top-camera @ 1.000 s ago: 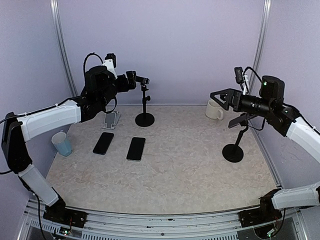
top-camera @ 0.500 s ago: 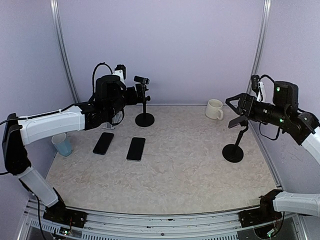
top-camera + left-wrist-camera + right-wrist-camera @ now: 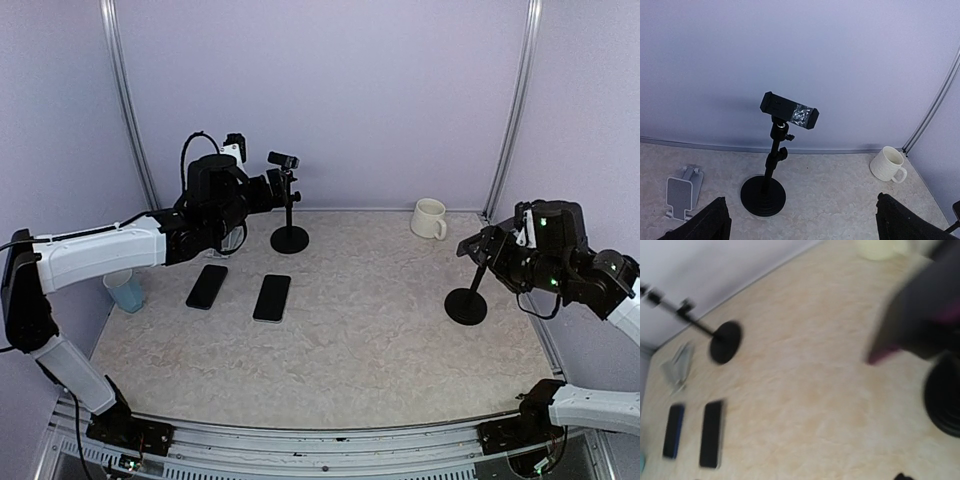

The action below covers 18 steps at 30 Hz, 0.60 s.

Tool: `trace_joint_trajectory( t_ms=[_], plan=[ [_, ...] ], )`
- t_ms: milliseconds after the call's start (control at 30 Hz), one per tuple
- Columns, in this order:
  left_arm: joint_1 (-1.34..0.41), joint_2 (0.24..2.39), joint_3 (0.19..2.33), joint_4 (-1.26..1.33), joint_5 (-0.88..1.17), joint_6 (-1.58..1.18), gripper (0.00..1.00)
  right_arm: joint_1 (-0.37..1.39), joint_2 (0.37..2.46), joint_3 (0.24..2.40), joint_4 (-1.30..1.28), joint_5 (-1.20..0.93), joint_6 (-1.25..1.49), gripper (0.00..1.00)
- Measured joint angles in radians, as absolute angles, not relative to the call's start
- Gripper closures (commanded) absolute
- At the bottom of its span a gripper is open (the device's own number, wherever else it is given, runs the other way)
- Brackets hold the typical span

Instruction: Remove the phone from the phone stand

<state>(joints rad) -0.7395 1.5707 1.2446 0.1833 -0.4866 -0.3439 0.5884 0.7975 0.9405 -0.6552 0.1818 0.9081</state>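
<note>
Partly hidden, the phone (image 3: 468,246) shows only as a dark tilted slab atop the phone stand (image 3: 466,305) at the right side of the table (image 3: 380,350). The right gripper (image 3: 492,256) is close against it, and from overhead I cannot tell whether they touch. The right wrist view is smeared with blur, a big dark shape with a pinkish edge filling its right side. Those jaws are spread.

The left gripper (image 3: 268,187) hovers far left of the phone stand, beside the clamp of a second stand (image 3: 763,196). Its fingers (image 3: 705,225) sit in the bottom corners of its own view, spread wide, holding nothing. Overhead, that arm hides the small folding stand (image 3: 682,192).

Counted: two arms, two tall black pole stands, one pale folding stand, three phones, one white mug (image 3: 430,218) and one blue cup (image 3: 125,290). The nearer flat phone (image 3: 272,297) and the farther flat phone (image 3: 207,286) lie side by side well left of the phone stand. The mug stands behind the phone stand, and the cup is farthest left of it.

The second stand's clamp carries a crinkled silvery patch; any lettering is too small to read.
</note>
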Motion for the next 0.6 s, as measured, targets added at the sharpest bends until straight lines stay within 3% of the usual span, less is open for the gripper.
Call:
trace_joint_trajectory(
  t_ms=[333, 600],
  plan=[
    [-0.739, 1.562, 1.206, 0.192, -0.503, -0.401, 0.01, 0.591, 0.873, 0.902, -0.662, 0.393, 1.119, 0.19],
    [-0.735, 1.552, 1.218, 0.14, -0.536, -0.416, 0.01, 0.591, 0.938, 0.947, -0.674, 0.504, 1.188, 0.26]
  ],
)
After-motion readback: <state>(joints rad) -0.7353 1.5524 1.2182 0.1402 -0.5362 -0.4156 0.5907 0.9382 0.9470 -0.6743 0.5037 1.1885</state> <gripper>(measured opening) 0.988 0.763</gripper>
